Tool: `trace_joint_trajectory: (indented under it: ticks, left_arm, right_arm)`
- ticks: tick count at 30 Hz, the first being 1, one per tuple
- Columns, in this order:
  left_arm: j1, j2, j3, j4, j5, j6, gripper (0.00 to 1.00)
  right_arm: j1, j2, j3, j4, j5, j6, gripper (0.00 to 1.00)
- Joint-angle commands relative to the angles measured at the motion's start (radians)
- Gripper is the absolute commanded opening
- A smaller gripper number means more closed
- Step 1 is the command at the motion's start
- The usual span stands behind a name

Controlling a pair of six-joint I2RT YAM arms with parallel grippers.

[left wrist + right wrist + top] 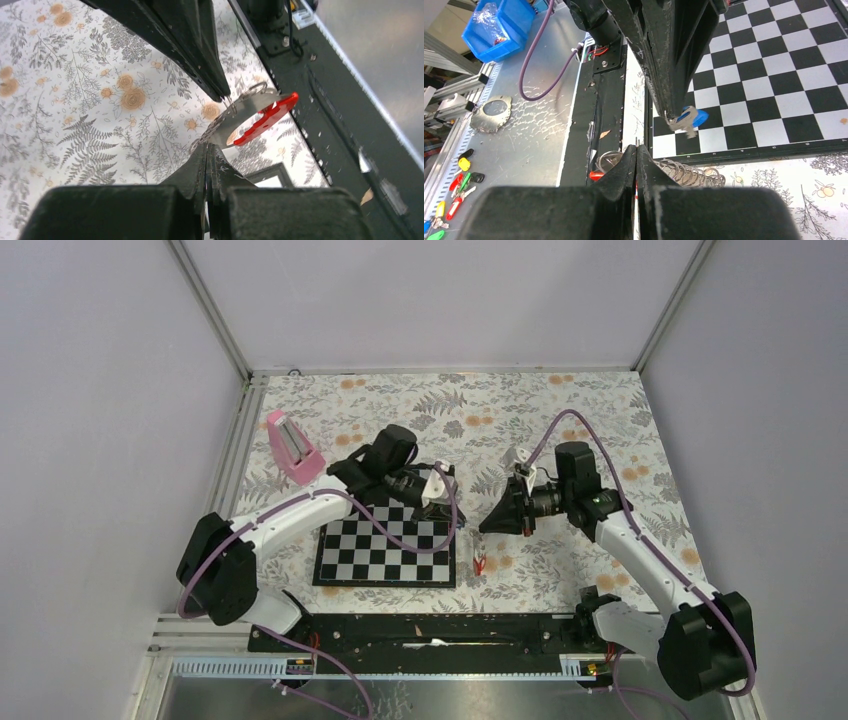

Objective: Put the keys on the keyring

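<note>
Overhead, the two arms' tips sat close together just off the chessboard's (385, 550) right edge, above the floral desk (570, 420). The left arm's fingers (200, 165) were pressed fully together, with the blue key (689, 118) pinched at their very tip over the chessboard squares nearest that right edge. Which end of the key was gripped was too blurred to say. The right arm's fingers (628, 167) were likewise closed, seemingly nipping the keyring (242, 107) at its thin wire loop. The curved silver-white fob with its red end ran from there toward the chessboard's near right corner. The fob hung free above the desk. The red key could not be made out apart from the fob's red end.

Handling, as judged: the key is tiny, light and rigid. Its metal blade is likely slick, so the plastic tag is the better purchase. The ring is thin and springy, probably stiff to part, and would likely twist out of a tip pinch if pushed sideways. The fob looked flexible and apt to swing, so the best hold is on the ring itself, not the strap. Small parts, little margin — a dropped key might skate on the chessboard's glossy face.
</note>
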Motion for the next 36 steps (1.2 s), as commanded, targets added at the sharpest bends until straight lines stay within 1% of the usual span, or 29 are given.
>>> trace_joint_trajectory:
  ticks: [1, 3, 4, 5, 7, 8, 11, 13, 16, 19, 21, 25, 28, 30, 31, 32, 34, 36]
  left_arm:
    - [-0.002, -0.043, -0.024, 0.255, 0.005, -0.395, 0.0]
    - [0.0, -0.04, -0.028, 0.279, 0.059, -0.463, 0.0]
    - [0.001, -0.039, -0.037, 0.308, 0.071, -0.519, 0.0]
    - [0.001, -0.037, -0.049, 0.372, 0.078, -0.597, 0.01]
    - [0.001, -0.02, -0.071, 0.472, 0.056, -0.744, 0.02]
    - [0.001, -0.005, -0.069, 0.479, 0.032, -0.776, 0.03]
    - [0.001, 0.063, -0.031, 0.395, -0.056, -0.784, 0.04]
    - [0.003, 0.122, 0.0, 0.347, -0.11, -0.783, 0.05]
    - [0.002, 0.194, 0.038, 0.299, -0.134, -0.776, 0.05]
    - [0.003, 0.272, 0.069, 0.299, -0.146, -0.781, 0.08]
    - [0.003, 0.34, 0.111, 0.271, -0.17, -0.783, 0.08]
    - [0.004, 0.488, 0.208, 0.17, -0.227, -0.773, 0.12]
    - [0.006, 0.553, 0.248, 0.146, -0.244, -0.769, 0.21]
    - [0.013, 0.568, 0.251, 0.152, -0.228, -0.76, 0.34]
    - [0.019, 0.563, 0.246, 0.16, -0.214, -0.755, 0.38]
    - [0.024, 0.551, 0.239, 0.17, -0.194, -0.745, 0.42]
    - [0.044, 0.498, 0.206, 0.218, -0.146, -0.723, 0.47]
    - [0.075, 0.413, 0.138, 0.3, -0.078, -0.7, 0.54]
  right_arm:
    - [-0.018, -0.032, 0.066, -0.017, -0.03, -0.024, 0.0]
    - [-0.021, -0.034, 0.08, -0.021, -0.021, -0.021, 0.0]
    - [-0.022, -0.033, 0.087, -0.02, -0.016, -0.016, 0.0]
    - [-0.022, -0.031, 0.094, -0.021, -0.014, -0.012, 0.0]
    - [-0.025, -0.031, 0.101, -0.022, -0.01, -0.009, 0.0]
    - [-0.026, -0.032, 0.102, -0.027, -0.011, -0.012, 0.0]
    - [-0.037, -0.051, 0.105, -0.105, 0.001, -0.062, 0.0]
    - [-0.042, -0.07, 0.117, -0.206, 0.028, -0.138, 0.0]
    - [-0.042, -0.096, 0.151, -0.389, 0.1, -0.272, 0.0]
    - [-0.042, -0.124, 0.164, -0.521, 0.169, -0.366, 0.0]
    - [-0.042, -0.145, 0.155, -0.571, 0.199, -0.398, 0.0]
    - [-0.042, -0.185, 0.116, -0.608, 0.238, -0.423, 0.0]
    - [-0.042, -0.202, 0.091, -0.6, 0.234, -0.431, 0.0]
    - [-0.042, -0.208, 0.082, -0.581, 0.228, -0.426, 0.0]
    - [-0.041, -0.21, 0.08, -0.568, 0.227, -0.418, 0.0]
    - [-0.042, -0.208, 0.081, -0.557, 0.225, -0.409, 0.0]
    - [-0.041, -0.2, 0.087, -0.536, 0.228, -0.393, 0.0]
    - [-0.041, -0.194, 0.095, -0.508, 0.223, -0.374, 0.0]
